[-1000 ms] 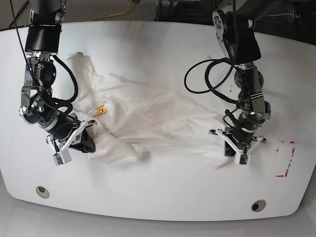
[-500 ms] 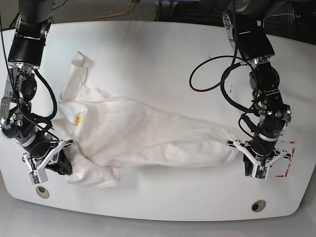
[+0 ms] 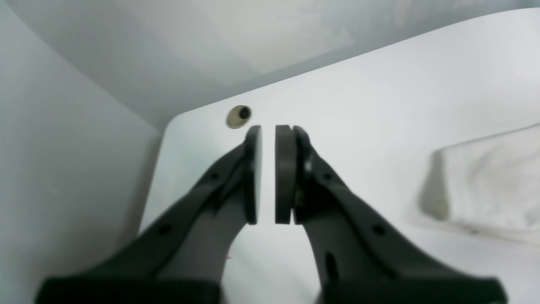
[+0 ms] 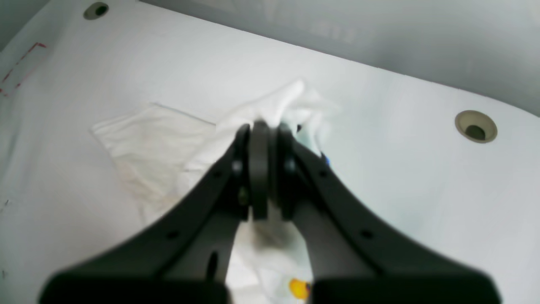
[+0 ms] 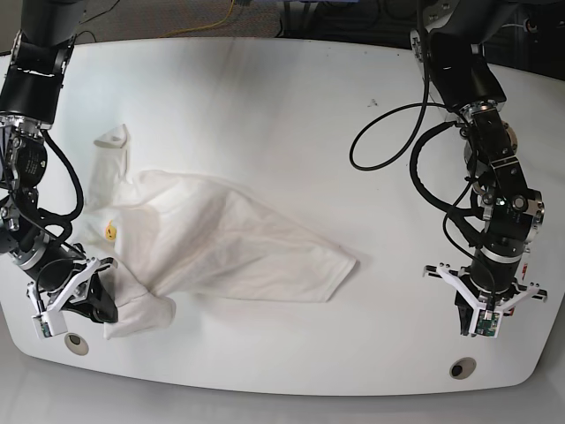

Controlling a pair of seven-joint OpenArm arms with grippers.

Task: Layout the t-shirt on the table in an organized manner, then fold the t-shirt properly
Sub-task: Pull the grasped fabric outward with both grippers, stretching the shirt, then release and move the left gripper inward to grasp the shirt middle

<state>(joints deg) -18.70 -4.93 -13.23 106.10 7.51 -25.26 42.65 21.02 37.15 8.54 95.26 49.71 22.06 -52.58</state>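
Note:
The white t-shirt (image 5: 229, 247) lies crumpled across the left half of the table (image 5: 291, 106), its small yellow emblem (image 5: 109, 232) facing up. My right gripper (image 5: 105, 306) sits at the front left, shut on a bunched corner of the shirt. In the right wrist view, cloth (image 4: 143, 143) spills out past the shut right gripper (image 4: 263, 131). My left gripper (image 5: 481, 329) hovers at the front right, well apart from the shirt's free end (image 5: 349, 262). In the left wrist view the left gripper (image 3: 268, 139) shows its pads nearly together with nothing between them, and the shirt's edge (image 3: 489, 181) lies off to the right.
Two round grommet holes (image 5: 76, 343) (image 5: 461, 367) sit near the table's front edge. A red tape outline (image 4: 21, 63) marks the surface at the far end of the right wrist view. Black cables (image 5: 397, 132) loop from the arm on the base view's right.
Both arms swung outward and toward the front edge. The shirt's end came out of my left gripper and now lies mid-table. My right gripper dragged its corner further left.

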